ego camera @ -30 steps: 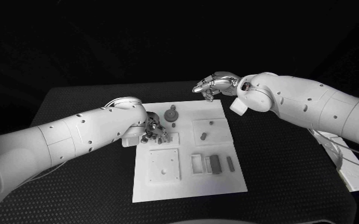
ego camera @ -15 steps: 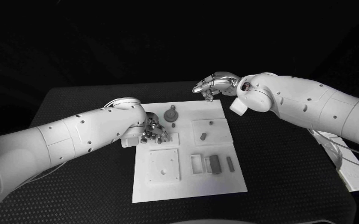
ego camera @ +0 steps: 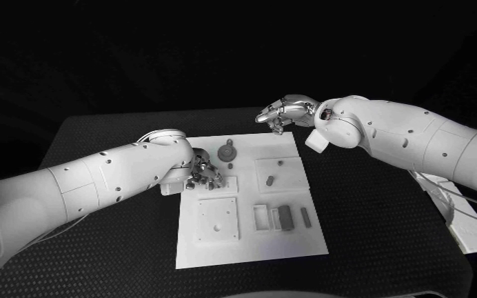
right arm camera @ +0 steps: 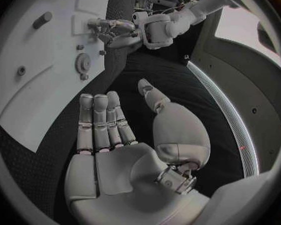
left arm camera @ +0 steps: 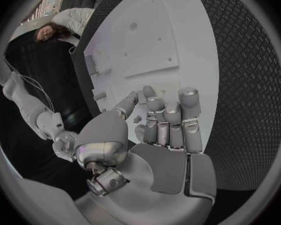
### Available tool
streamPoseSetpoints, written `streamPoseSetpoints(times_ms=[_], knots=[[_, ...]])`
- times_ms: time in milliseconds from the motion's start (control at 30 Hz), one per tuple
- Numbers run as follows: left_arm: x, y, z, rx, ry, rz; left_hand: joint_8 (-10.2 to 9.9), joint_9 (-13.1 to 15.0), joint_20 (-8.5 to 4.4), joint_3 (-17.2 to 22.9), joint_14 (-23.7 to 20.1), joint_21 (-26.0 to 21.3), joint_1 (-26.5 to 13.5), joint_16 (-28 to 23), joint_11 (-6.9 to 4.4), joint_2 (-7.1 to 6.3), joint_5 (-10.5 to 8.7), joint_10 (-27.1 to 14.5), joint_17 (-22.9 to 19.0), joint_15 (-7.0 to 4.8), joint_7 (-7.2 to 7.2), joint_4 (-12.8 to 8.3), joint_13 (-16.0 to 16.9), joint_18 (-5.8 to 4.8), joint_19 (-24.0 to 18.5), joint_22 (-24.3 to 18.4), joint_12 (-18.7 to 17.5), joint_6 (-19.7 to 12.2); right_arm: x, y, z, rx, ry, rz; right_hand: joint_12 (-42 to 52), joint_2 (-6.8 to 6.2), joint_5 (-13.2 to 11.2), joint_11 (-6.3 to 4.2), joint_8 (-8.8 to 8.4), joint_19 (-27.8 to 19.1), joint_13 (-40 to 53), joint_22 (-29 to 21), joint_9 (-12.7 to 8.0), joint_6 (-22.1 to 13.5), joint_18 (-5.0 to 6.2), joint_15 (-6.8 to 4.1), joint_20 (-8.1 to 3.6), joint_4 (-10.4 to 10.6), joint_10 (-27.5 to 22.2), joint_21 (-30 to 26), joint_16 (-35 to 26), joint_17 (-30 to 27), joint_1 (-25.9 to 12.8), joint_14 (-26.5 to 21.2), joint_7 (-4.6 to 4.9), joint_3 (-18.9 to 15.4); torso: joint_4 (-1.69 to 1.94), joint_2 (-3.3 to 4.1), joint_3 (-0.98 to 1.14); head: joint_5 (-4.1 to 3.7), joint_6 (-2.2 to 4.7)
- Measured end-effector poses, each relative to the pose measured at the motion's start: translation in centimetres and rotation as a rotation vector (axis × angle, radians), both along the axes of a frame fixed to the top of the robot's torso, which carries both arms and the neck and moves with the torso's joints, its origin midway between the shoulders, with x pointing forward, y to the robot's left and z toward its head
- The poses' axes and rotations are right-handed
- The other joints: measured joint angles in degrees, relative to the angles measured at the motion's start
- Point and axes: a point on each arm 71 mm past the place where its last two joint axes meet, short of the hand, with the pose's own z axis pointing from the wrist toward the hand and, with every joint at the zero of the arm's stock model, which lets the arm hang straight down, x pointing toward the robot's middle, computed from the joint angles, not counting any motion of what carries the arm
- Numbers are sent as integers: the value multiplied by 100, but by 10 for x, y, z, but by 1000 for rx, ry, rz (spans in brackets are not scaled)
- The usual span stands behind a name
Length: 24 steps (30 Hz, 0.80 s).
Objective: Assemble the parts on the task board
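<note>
Left hand (ego camera: 202, 174) rests low on the left edge of the task board (ego camera: 249, 243), its fingers (left arm camera: 168, 116) bent downward over a small raised block there; whether it actually holds anything I cannot tell, since the fingertips hide whatever lies under them. Right hand (ego camera: 283, 113) hovers above the table just beyond the board's far right corner, and the right wrist view shows its palm bare, fingers (right arm camera: 100, 120) straight and side by side, thumb held apart, nothing in it. On the white board, a round grey gear (ego camera: 227, 152) lies near the far edge, just beside the left hand. A raised square plate (ego camera: 277, 172) to its right carries a small dark peg (ego camera: 271, 181). Toward the near side sits a square plate with holes (ego camera: 217, 220), and next to it a row of narrow slots with a dark block against one of them and a dark bar lying apart on the board. From the right wrist, the gear (right arm camera: 83, 62) is seen with a small peg close by
</note>
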Motion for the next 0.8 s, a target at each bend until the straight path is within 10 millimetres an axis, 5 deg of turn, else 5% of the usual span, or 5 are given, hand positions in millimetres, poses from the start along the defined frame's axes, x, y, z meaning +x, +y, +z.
streamPoseSetpoints(times_ms=[367, 800], knots=[[1, 0, 0, -3, -12, 10, -8, 22, 0, 1, 0, 0, -4, 0, 0, -99, 0, 0, -5, 0, 0, 31, 0, 0, 0, 5, 0, 0, 0, 0, 0, 0, 0, 0, 24, 0, 0, 0, 0, 0, 0, 0, 0, -2, 0, 1, 0, 0, 0, 0, 0, 0, 0, 2, -8, 0, 0, 0, 1, -1, -2], [3, 1, 1, -8, -37, 23, -41, 55, 1, 52, 0, 0, 60, -4, 0, -35, -1, 0, -11, 1, -1, 43, 1, 0, -1, 4, 0, 1, 0, 0, 0, 0, 0, 0, 24, 0, 0, 0, 0, 0, 1, 1, 0, -18, 0, 9, 0, 0, 0, 0, 0, -5, 0, 9, 6, 0, -1, 0, 2, -2, 7]])
